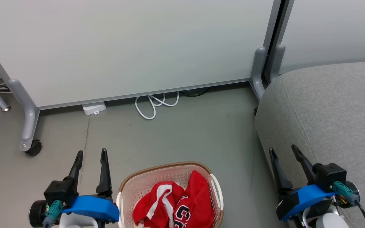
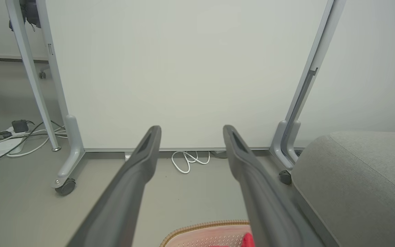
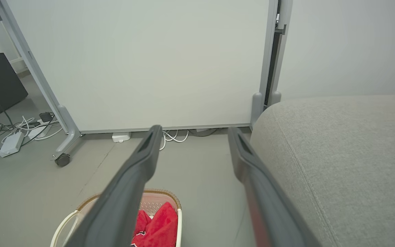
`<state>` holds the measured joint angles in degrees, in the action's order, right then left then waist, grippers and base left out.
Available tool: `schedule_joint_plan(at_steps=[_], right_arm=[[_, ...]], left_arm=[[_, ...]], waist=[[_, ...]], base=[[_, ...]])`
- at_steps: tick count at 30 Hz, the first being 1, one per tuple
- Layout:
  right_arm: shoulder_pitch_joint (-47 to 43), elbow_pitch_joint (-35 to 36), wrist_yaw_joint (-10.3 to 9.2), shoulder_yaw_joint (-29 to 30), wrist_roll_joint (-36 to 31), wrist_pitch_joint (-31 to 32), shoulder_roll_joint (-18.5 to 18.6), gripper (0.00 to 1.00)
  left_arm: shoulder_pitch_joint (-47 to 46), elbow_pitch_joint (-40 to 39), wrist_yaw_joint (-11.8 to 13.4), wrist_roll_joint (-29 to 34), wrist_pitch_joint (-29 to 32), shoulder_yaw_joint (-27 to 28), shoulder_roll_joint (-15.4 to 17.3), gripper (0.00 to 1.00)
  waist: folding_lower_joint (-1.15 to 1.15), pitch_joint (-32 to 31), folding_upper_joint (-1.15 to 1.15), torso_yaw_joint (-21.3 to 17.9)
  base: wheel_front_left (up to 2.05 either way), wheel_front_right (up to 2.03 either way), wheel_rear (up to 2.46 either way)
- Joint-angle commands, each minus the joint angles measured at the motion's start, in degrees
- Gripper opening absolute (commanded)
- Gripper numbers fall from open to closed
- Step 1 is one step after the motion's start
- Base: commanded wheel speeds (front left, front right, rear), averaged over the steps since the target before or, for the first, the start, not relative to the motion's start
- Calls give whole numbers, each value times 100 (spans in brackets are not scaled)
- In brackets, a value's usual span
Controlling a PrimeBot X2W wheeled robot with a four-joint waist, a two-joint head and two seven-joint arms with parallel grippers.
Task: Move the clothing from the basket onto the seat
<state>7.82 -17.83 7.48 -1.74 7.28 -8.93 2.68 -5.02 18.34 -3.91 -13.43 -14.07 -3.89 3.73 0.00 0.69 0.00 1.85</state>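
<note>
Clothing (image 1: 176, 202) heaped in basket (image 1: 166, 165) on floor; none seen on seat (image 1: 334, 104). Basket between grippers: just right of left gripper (image 1: 92, 152), lower than its fingers. Right gripper (image 1: 282, 148) farther off, beside seat. Both jaws wide apart, empty. Left arm likely nearer for grab.

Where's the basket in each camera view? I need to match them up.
Head view: basket at bottom centre.
Left wrist view: basket cut off by the bottom edge, just right of centre.
Right wrist view: basket at lower left.
Shared landmark: looped white cable.
</note>
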Motion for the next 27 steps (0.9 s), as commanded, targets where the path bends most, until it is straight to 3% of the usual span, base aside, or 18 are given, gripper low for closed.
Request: schedule_joint_plan(at_steps=[1, 9, 27], right_arm=[[67, -13, 2, -19, -139, -59, 34, 100], [76, -32, 2, -35, -423, -103, 36, 100], [107, -32, 2, -12, -335, -129, 35, 100]], left_arm=[[-91, 18, -17, 132, -53, 13, 0, 100], [-94, 52, -9, 384, -129, 23, -11, 100], [-84, 96, -45, 345, -121, 73, -44, 100]], waist=[[0, 4, 0, -3], [0, 12, 0, -2], [0, 66, 0, -39]], base=[[0, 0, 0], [0, 0, 0], [0, 0, 0]])
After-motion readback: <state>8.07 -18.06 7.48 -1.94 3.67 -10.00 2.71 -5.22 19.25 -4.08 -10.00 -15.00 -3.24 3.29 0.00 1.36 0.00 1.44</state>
